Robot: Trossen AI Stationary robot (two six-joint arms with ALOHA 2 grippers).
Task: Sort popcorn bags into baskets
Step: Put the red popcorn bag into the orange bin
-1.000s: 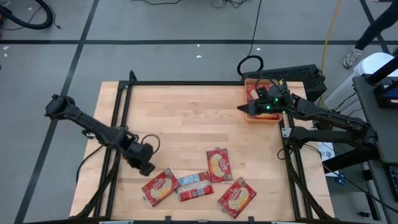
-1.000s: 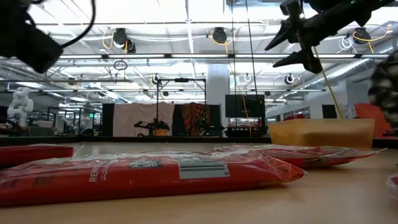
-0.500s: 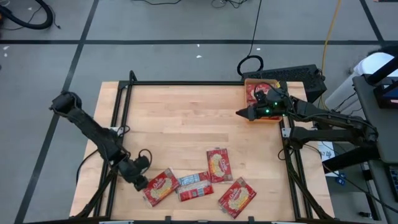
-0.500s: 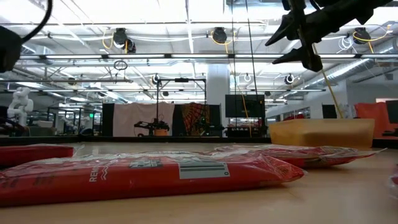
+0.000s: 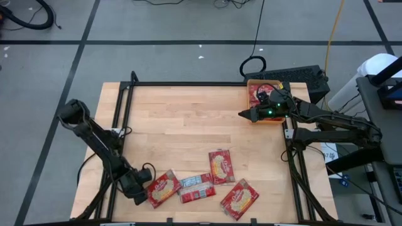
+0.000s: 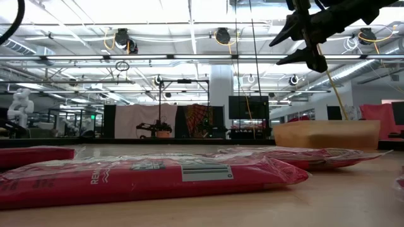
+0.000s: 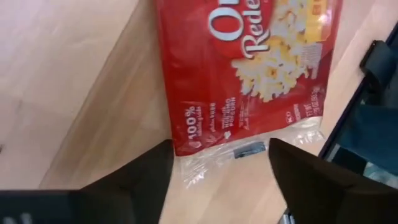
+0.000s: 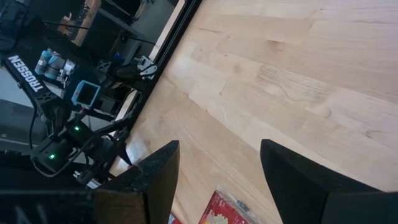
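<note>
Down low at the table's (image 5: pixel 188 119) front-left corner: left gripper (image 5: pixel 142 190), fingers (image 7: pixel 134 180) spread wide, holding nothing, straddling the clear end seam of a red popcorn bag (image 5: pixel 161 188) lying just ahead of the tips, no contact visible. Beyond that bag, 3 more in a loose cluster: a barcode-side bag (image 5: pixel 197 186), an upright one (image 5: pixel 219 166), and a tilted one (image 5: pixel 239 198) farthest off.

Far across at the back-right: right gripper (image 5: pixel 245 113), raised above the table, fingers (image 8: pixel 158 174) wide apart, empty, just beside the orange basket (image 5: pixel 274 120), which holds at least 1 bag (image 5: pixel 255 94).

Pale wood planks, black frame rails. Grey floor with dark lines, cables. Low view: ceiling lights, distant rigs, dark screens.
</note>
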